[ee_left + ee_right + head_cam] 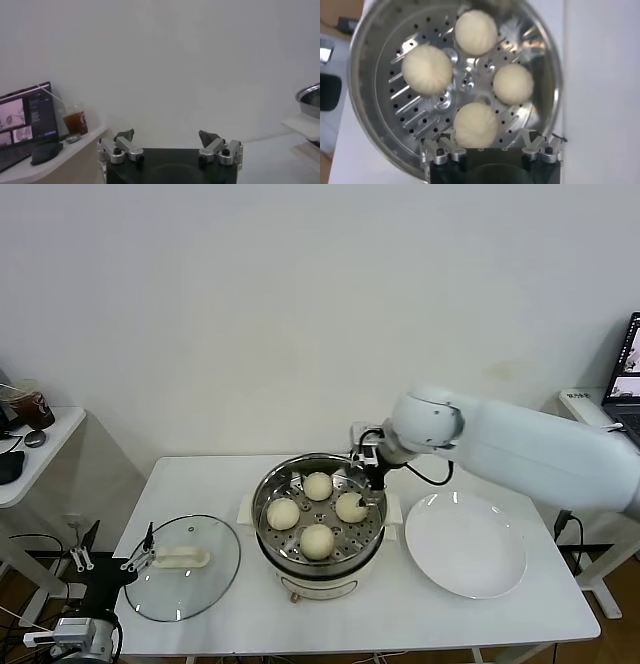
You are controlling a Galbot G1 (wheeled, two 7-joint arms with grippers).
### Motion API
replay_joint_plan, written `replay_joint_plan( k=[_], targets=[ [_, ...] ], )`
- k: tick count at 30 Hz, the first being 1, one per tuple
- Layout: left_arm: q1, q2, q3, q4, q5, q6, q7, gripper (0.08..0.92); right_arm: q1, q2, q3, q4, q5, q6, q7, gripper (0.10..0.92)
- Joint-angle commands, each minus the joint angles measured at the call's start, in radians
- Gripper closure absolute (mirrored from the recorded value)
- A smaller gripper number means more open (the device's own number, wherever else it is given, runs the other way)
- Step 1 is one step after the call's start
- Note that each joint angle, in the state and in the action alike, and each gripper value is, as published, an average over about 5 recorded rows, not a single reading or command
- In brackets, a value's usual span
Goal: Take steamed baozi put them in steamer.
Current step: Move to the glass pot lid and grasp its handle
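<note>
Taking the steamer [318, 522] as the landmark and going left to right: far to its left, just off the table's left edge, the left tool [170, 146] hangs parked with its jaws spread wide and nothing between them. Just left of the steamer the glass lid [182, 567] lies flat on the table — it plays no part yet.

All four baozi sit inside the steamer on its perforated floor: one on the left [283, 513], one at the back [318, 485], one at the front [317, 541], one on the right [351, 507]. The right tool [372, 484] hovers over the steamer's right rim, jaws open and holding nothing, with the right-hand baozi directly beneath it. To the right of the steamer the white plate [465, 543] holds no buns.

The loading looks complete, so the risk lies in the retreat. The fingers stand close to the soft bun and to the steel wall; a sideways pull before lifting could dent or drag the baozi, or knock the rim and shift the cooker. A sticky dough skin might also cling to a finger — a straight rise seems safest.
</note>
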Motion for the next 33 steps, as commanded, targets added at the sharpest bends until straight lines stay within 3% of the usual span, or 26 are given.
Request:
replay_joint_plan(
  k=[1,4,8,15,20,26,33],
  targets=[
    [0.002,0.002,0.005,0.001,-0.011,-0.015,0.015,0.177,-0.537,-0.349,0.494,0.245,0.129,0.165,0.505,0.203],
    [0.001,0.001,0.011,0.001,-0.013,-0.022,0.021,0.177,-0.823,-0.377,0.671,0.251,0.068,0.361,0.661,0.203],
    [0.004,-0.008,0.029,-0.004,-0.010,-0.030,0.028,0.177,-1.229,-0.309,0.997,0.244,-0.079,0.547,0.714,0.203],
    [0.007,-0.031,0.067,-0.001,-0.001,-0.046,0.029,0.177,-1.688,0.053,1.465,0.181,-0.409,0.907,0.643,0.203],
    [0.016,-0.037,0.082,0.005,0.016,-0.087,0.031,0.177,-1.818,0.323,1.689,0.187,-0.487,1.092,0.582,0.203],
    [0.008,-0.033,0.090,0.055,0.083,-0.141,0.014,0.177,-1.864,0.595,1.910,0.238,-0.437,1.137,0.550,0.203],
    [0.016,0.020,0.040,0.158,0.347,-0.212,-0.072,0.177,-1.972,0.670,1.998,0.268,-0.331,0.932,0.609,0.203]
  ],
)
